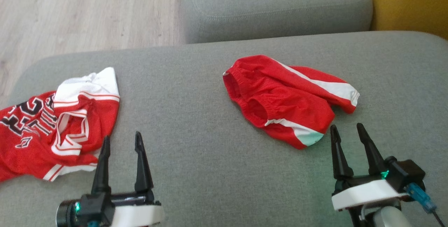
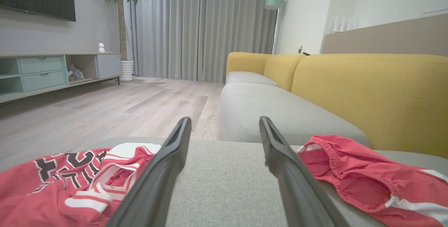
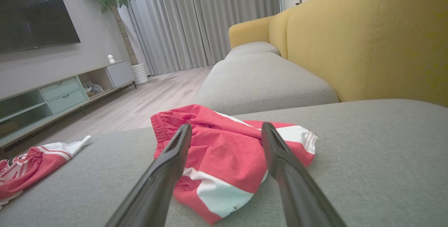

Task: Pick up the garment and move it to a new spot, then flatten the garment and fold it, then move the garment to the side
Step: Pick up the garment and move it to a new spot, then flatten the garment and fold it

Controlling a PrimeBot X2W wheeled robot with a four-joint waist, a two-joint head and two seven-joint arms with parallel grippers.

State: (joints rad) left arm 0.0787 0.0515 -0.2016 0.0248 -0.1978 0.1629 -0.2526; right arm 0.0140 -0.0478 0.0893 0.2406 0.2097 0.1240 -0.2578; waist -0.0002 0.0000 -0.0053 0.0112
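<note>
**Two Open Hands, Nothing Picked Up Yet**

Left hand (image 1: 122,136) wide open, holding nothing, low over the sofa (image 1: 196,143), just beside the near edge of the shirt (image 1: 42,132). Right hand (image 1: 346,125) wide open too, holding nothing, tips just short of the shorts (image 1: 283,97).

Looks like the first step: the pick-up, not yet begun. Hard to tell which of the two clothes to move. Shorts right in front of the right hand, on the right half of the seat. Shirt far off to the left, near the seat's edge, partly cut off in the head view.

Next move, as a guess: push one hand forward and down onto the cloth, pinch a bit, then lift. For the shorts, good to grab at the stretchy waist or a leg hem, at the thicker cloth. Best to pinch only the clothes, not the seat below.

Shorts: red, thin and soft, with white stripes down the sides and a bunchy, stretchy waist. Crumpled, folded over, not flat. Shirt: red with white trim and black letters, rumpled in a heap. Both floppy, so likely to droop and slip once lifted.

Sofa seat: gray, rough woven cloth, puffy with round edges. Yellow back (image 3: 367,45) behind, smooth with a seam.
</note>
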